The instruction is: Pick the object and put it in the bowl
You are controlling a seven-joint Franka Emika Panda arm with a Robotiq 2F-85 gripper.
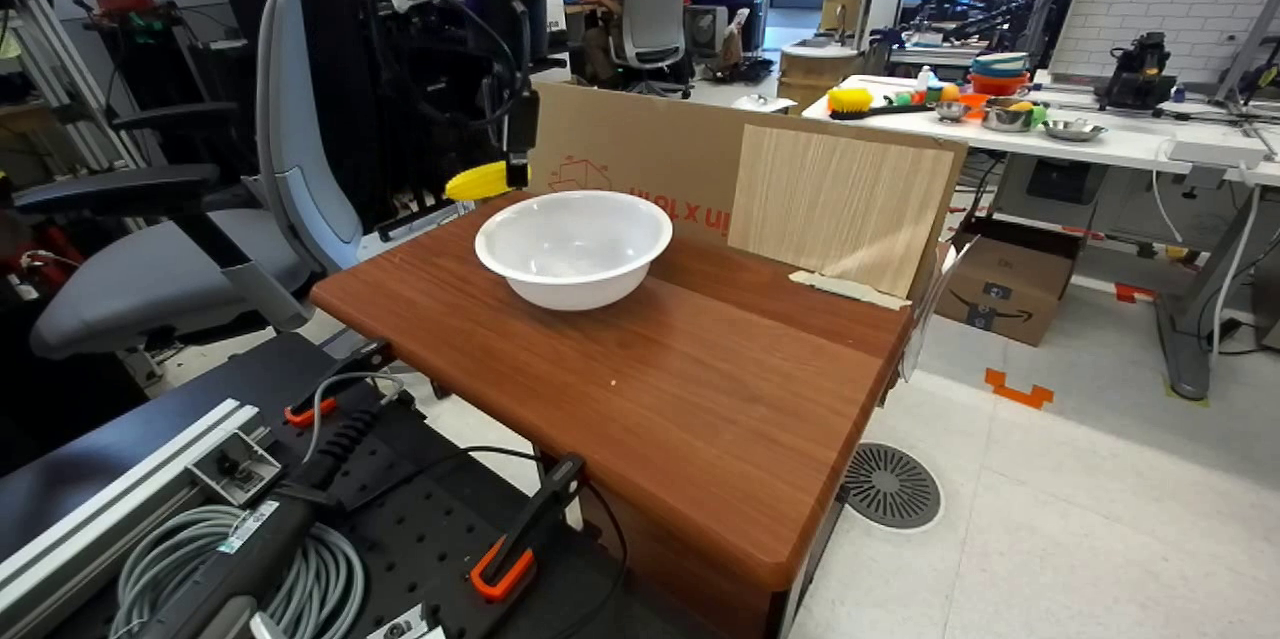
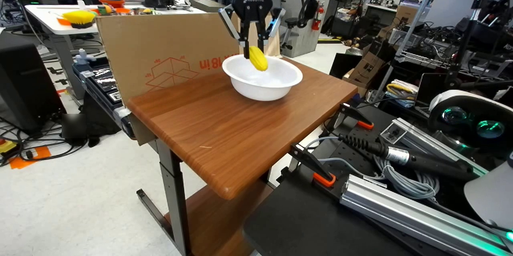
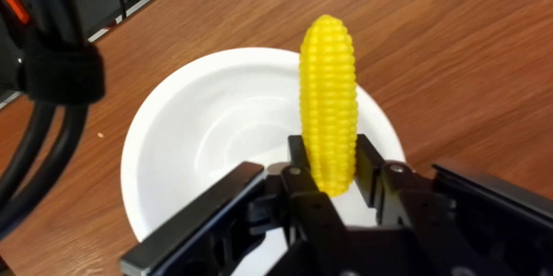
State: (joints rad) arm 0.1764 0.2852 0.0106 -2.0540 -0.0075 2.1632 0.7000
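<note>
The object is a yellow toy corn cob (image 3: 328,90) with rows of bumps. It also shows in both exterior views (image 1: 477,182) (image 2: 258,59). My gripper (image 3: 330,155) is shut on one end of the cob, with a black finger pad on each side; the other end sticks out. The gripper points down in both exterior views (image 1: 517,174) (image 2: 254,49). The white bowl (image 3: 173,150) stands on the table below, also in both exterior views (image 1: 575,291) (image 2: 262,92). The cob is above rim height; in the wrist view its far end overlaps the rim.
The brown wooden table (image 1: 640,389) carries the bowl. A cardboard sheet (image 2: 168,47) stands along the table's edge, with a light wood panel (image 1: 840,209) against it. Black and orange clamps (image 1: 530,529) grip the table edge by the black bench (image 2: 304,208).
</note>
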